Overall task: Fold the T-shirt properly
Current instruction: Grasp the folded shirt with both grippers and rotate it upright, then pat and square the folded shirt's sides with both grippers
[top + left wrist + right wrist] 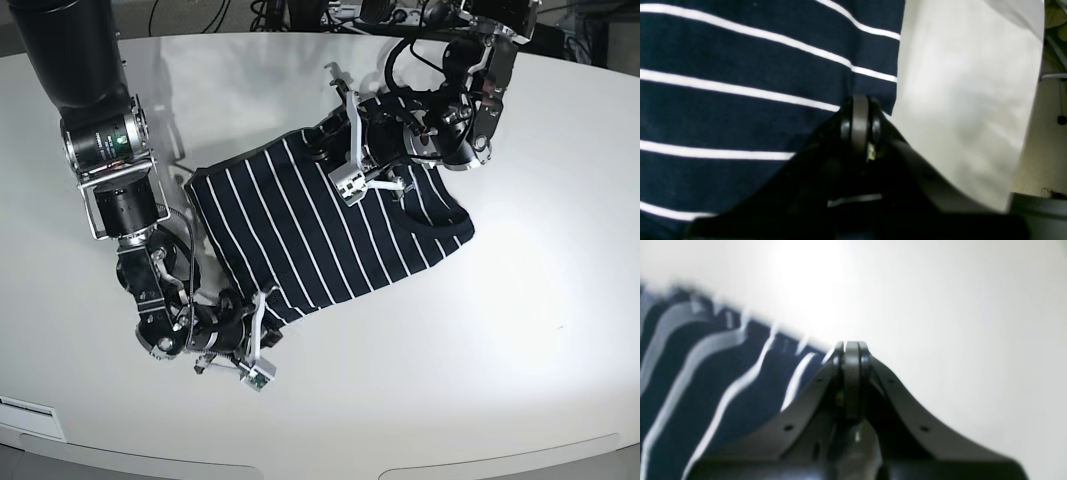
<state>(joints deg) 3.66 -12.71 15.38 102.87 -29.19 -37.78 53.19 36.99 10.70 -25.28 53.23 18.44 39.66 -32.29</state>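
Nearest the base camera, the right gripper (262, 345) was moving above the table at the near edge of the T-shirt (320, 230), and in the right wrist view its fingers (852, 373) were pressed together at the garment's blurred hem (740, 323), with the bare white table (940, 306) beyond them; whether a fold of cloth was caught between them could not be told. The T-shirt was partly folded above the table (520, 330), roughly in the middle of the base view, its white stripes running from near to far, its near corner by the right gripper and its far end bunched under the other arm. Farther back, the left gripper (350, 165) was at the far part of the shirt. In the left wrist view its fingers (860, 123) were closed tight against the striped cloth (740, 100) just beside the cloth's edge, where the pale tabletop (957, 100) began; a pinch on the cloth could not be confirmed.
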